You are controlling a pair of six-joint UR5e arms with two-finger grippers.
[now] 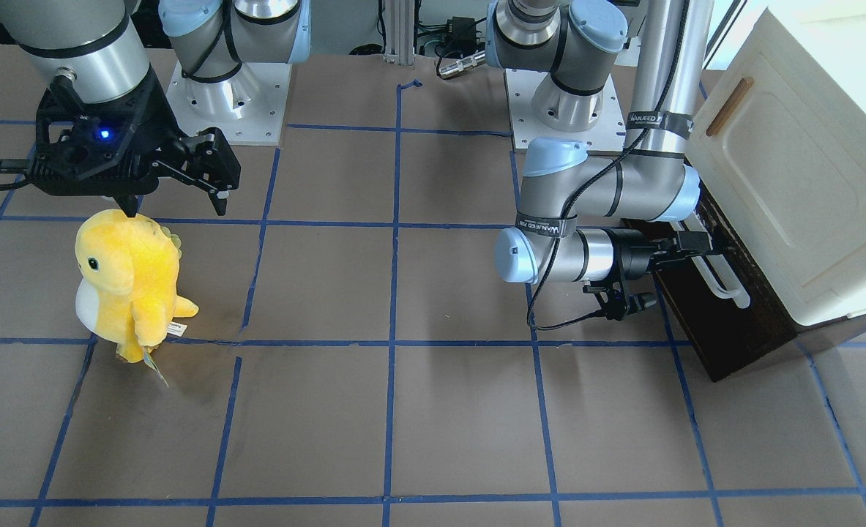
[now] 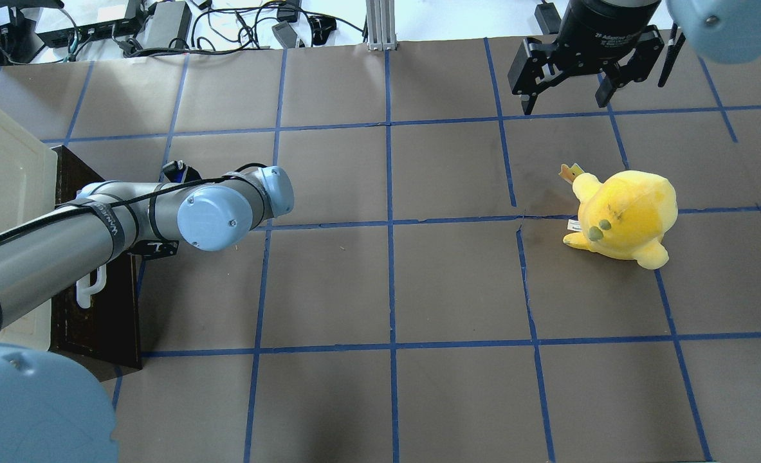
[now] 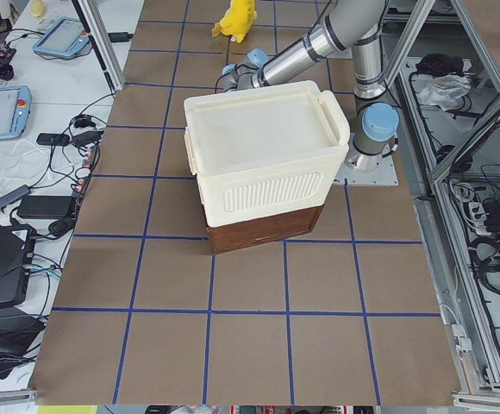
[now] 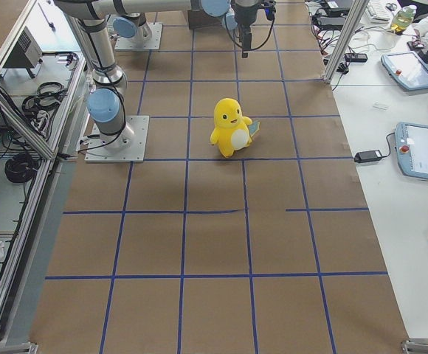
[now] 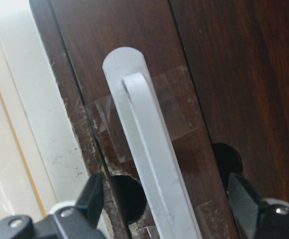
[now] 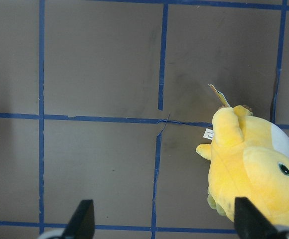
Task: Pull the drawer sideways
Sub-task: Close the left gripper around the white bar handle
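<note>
My left hand [image 5: 167,199] is up against the drawer [image 1: 725,329], which sits at the foot of the cream-white cabinet [image 1: 791,168] at the end of the desk [image 1: 403,410] on the robot's left side. Its dark brown front faces the middle of the desk. From these views I cannot tell whether the drawer is out of the cabinet at all.

In the left wrist view the hand is spread wide, with one of its fingers [image 5: 92,196] on either side of the long white bar handle [image 5: 149,174]. The bar runs up between them, and there is a clear gap on both sides (nothing is pinched, as far as I can see). The arm lies nearly level, low over the desk, and reaches in towards the drawer front.

My right hand [image 1: 176,205] is well apart from all this, over the other half of the desk. It hangs above the surface with its fingers released and holds nothing. A yellow plush toy [image 1: 129,282] stands upright on the desk just beside and below it. In the front view the nearer fingertip looks close over the toy's head, but I cannot tell if it touches.
</note>
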